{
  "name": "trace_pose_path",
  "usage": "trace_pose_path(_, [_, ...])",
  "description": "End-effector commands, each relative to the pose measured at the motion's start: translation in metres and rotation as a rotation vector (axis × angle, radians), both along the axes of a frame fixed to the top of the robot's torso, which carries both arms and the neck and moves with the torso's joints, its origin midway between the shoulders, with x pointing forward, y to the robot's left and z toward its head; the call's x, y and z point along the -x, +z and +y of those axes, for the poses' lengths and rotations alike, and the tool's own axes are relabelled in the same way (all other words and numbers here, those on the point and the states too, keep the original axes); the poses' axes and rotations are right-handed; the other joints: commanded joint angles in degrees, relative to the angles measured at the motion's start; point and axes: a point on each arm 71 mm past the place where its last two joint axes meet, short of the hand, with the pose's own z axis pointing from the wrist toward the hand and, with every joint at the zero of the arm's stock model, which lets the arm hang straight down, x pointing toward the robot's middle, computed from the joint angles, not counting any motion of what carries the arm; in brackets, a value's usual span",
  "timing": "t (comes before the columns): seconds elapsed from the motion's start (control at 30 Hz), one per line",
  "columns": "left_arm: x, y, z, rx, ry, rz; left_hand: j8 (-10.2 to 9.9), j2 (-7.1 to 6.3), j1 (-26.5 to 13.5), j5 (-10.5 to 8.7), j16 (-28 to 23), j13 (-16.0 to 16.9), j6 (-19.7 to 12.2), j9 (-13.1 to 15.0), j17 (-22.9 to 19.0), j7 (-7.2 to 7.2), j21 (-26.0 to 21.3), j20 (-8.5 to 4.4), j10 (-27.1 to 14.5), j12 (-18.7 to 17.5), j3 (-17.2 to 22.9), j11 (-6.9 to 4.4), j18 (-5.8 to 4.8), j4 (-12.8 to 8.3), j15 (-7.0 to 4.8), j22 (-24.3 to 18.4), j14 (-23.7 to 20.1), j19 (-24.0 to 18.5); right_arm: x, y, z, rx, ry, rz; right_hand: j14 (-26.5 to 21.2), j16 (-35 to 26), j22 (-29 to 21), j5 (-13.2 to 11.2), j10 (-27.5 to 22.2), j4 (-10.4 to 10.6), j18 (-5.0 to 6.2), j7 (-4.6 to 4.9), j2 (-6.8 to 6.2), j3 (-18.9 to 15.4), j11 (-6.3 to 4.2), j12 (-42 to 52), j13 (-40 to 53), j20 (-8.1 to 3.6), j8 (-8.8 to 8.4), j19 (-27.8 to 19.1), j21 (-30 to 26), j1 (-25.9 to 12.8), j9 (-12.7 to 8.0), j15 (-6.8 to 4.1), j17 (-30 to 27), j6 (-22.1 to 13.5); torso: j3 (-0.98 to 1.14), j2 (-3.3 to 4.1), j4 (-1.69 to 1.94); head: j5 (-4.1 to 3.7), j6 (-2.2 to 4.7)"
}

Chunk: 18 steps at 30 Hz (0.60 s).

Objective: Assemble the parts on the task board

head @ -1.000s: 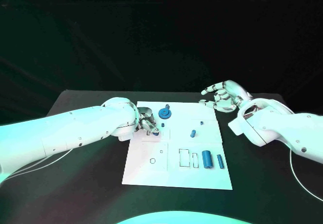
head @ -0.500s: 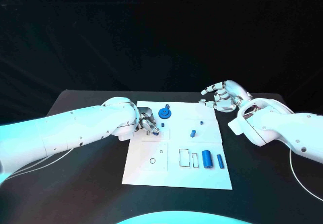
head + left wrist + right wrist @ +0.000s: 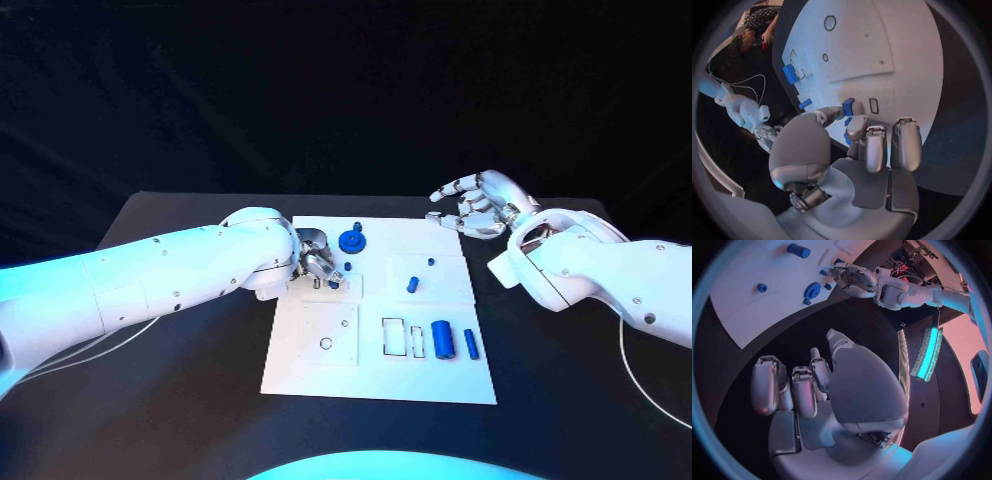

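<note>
The white task board (image 3: 378,370) lies in the middle of the black table. My left hand (image 3: 319,262) is low over the board's left side and pinches a small blue part (image 3: 848,106) between thumb and fingers, beside a small rectangular slot (image 3: 874,105). A blue disc part (image 3: 353,241) sits just beyond that hand. Two small blue pieces (image 3: 413,284) stand near the board's middle. A blue cylinder (image 3: 443,340) and a thin blue pin (image 3: 470,345) lie at the near right. My right hand (image 3: 477,206) hovers by the board's far right corner, fingers apart, holding nothing.
Outlined recesses (image 3: 402,338) and a small round hole (image 3: 326,344) mark the board's near half. Bare black table (image 3: 188,400) surrounds the board on all sides. In the right wrist view the left hand (image 3: 854,279) shows beyond the blue disc (image 3: 812,290).
</note>
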Motion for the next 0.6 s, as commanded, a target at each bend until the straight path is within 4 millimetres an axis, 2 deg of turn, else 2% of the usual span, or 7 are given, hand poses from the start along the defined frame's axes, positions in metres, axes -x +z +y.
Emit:
trace_pose_path(0.03, [0.0025, -0.0036, -0.0032, 0.001, -0.010, 0.025, -0.22, -0.17, -0.95, -0.33, 0.21, -0.04, 0.78, -0.15, 15.08, -0.97, 0.16, -0.08, 0.10, -0.03, 7.05, -0.05, -0.67, -7.78, -0.56, 0.08, 6.06, 0.48, 0.0007, 0.0007, 0.0011, 0.002, 0.014, -0.010, 5.31, -0.19, 5.53, 0.23, 0.09, -0.03, 0.36, -0.18, -0.06, 0.30, -0.19, 0.00, 0.49, -0.17, 0.10, -0.36, -0.14, -0.61, -0.07, 0.25, 12.53, 0.38, 0.02, -0.01, 0.01, -0.09, -0.03])
trace_pose_path(0.13, [0.0024, -0.0037, -0.0035, 0.000, -0.011, 0.026, -0.34, -0.24, -1.20, -0.47, 0.21, -0.03, 0.86, -0.23, 15.08, -1.05, 0.13, -0.13, 0.09, -0.09, 6.03, -0.10, -0.67, -7.44, -0.61, 0.07, 6.06, 0.48, 0.0007, 0.0007, 0.0010, 0.002, 0.014, -0.010, 5.31, -0.19, 5.53, 0.23, 0.09, -0.03, 0.36, -0.18, -0.06, 0.30, -0.19, 0.00, 0.49, -0.17, 0.10, -0.36, -0.14, -0.61, -0.07, 0.25, 12.53, 0.38, 0.02, -0.03, 0.04, -0.13, -0.17])
trace_pose_path(0.3, [0.0019, -0.0039, -0.0037, -0.001, -0.011, 0.026, -0.86, -0.45, -2.20, -1.21, 0.21, 0.26, 1.54, -0.63, 15.08, -1.34, 0.06, -0.30, 0.08, -0.13, 0.38, -0.31, -0.69, -5.22, -0.79, 0.16, 6.06, 0.55, 0.0007, 0.0006, 0.0008, 0.004, 0.014, -0.010, 5.32, -0.19, 5.54, 0.29, 0.08, -0.01, 0.36, -0.18, -0.10, 0.41, -0.20, 0.00, 0.47, -0.18, 0.10, -0.34, -0.14, -0.74, -0.10, 0.24, 12.55, 0.38, -0.01, -0.02, 0.08, -0.18, -0.18])
trace_pose_path(0.6, [0.0006, -0.0041, -0.0013, -0.003, -0.003, 0.022, -1.32, -0.62, -2.81, -1.59, 0.21, 0.38, 2.08, -0.98, 15.08, -1.38, 0.01, -0.39, -0.02, -0.26, -4.40, -0.33, -0.71, -2.40, -0.83, 0.24, 6.06, 0.61, 0.0006, 0.0006, 0.0006, 0.005, 0.013, -0.011, 5.32, -0.18, 5.51, 0.28, 0.10, -0.04, 0.37, -0.19, -0.15, 0.43, -0.20, 0.01, 0.48, -0.19, 0.09, -0.37, -0.19, -0.75, -0.11, 0.23, 12.56, 0.38, 0.00, -0.06, 0.08, -0.16, -0.17])
